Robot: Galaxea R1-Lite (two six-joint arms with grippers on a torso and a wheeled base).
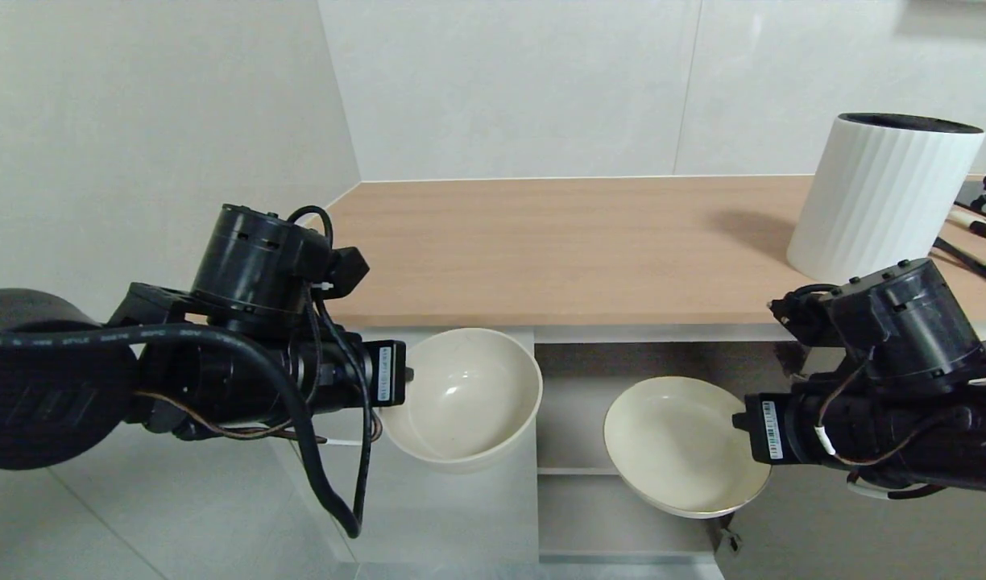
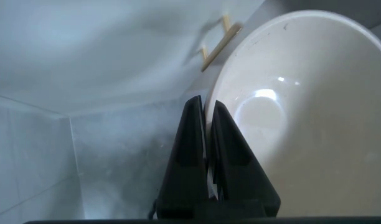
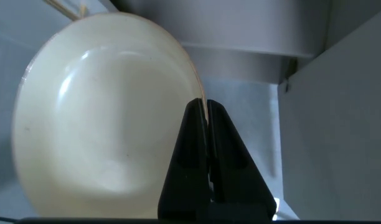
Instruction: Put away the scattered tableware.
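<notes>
The carrying step is judged to be in hand. Two pieces of tableware are held in the air in front of the cabinet under the wooden counter, and neither is set down yet. The deep bowl is pinched at its rim by the left gripper, with one finger inside the wall and one outside. The shallow dish is pinched at its rim in the same way by the right gripper. Both pieces are tilted, hollow side up and forward. They are apart from each other and lower than the counter edge.

For the next move, a shelf in the cabinet probably has to be reached. Each piece should be levelled and rested there before the fingers are loosened, because a rim grip may slip.

Both pieces are cream-white, glossy and smooth, apparently ceramic, and nothing is seen in them. A white ribbed container stands on the counter, well apart.
</notes>
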